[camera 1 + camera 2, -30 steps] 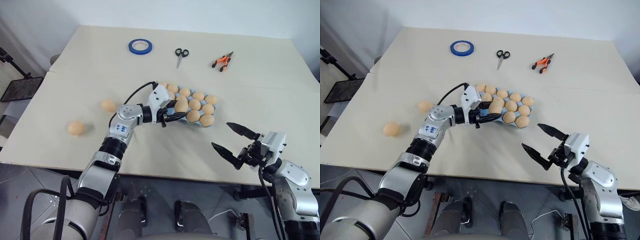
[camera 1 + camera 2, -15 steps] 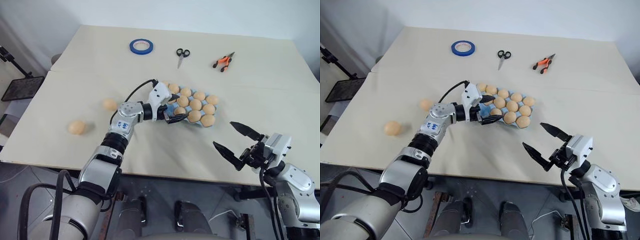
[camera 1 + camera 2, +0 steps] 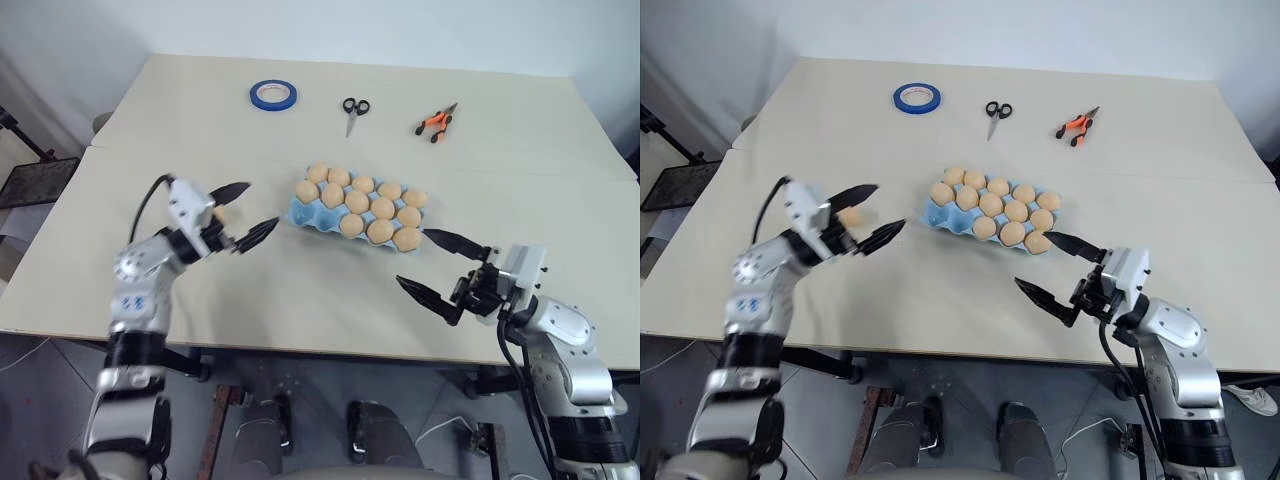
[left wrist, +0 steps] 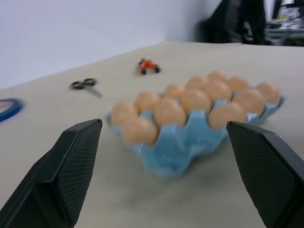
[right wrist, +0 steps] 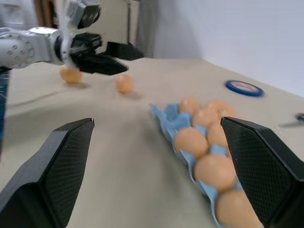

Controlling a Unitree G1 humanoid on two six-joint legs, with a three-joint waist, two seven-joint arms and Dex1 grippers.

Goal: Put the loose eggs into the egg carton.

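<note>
The table (image 3: 300, 290) is wide and flat, so nothing rolls off; the carton (image 3: 300, 213) sits in the middle of it, where both arms can get to it; most of its cups hold eggs (image 3: 357, 201), and each egg sits low in its own cup, so it cannot roll or bump the next one; two cups in the front row, at the robot's left end, look bare, and I think they wait for the last two eggs. The left gripper (image 3: 262, 203) hangs above the table, well to the left of the carton, with its two fingers spread wide and nothing between them; it looks ready to go for a loose egg. The right gripper (image 3: 412, 257) waits near the carton's right front corner, fingers spread too and holding nothing; it keeps out of the way there. The tape (image 3: 273, 95), the scissors (image 3: 352, 108) and the pliers (image 3: 433, 121) lie far back on the table, well apart from the job, so they should not get knocked. One loose egg (image 3: 848, 215) lies on the table just behind the left gripper's fingers, very near them; a second loose egg (image 5: 71, 74) lies farther out on that same side, and both must go in the carton.
</note>
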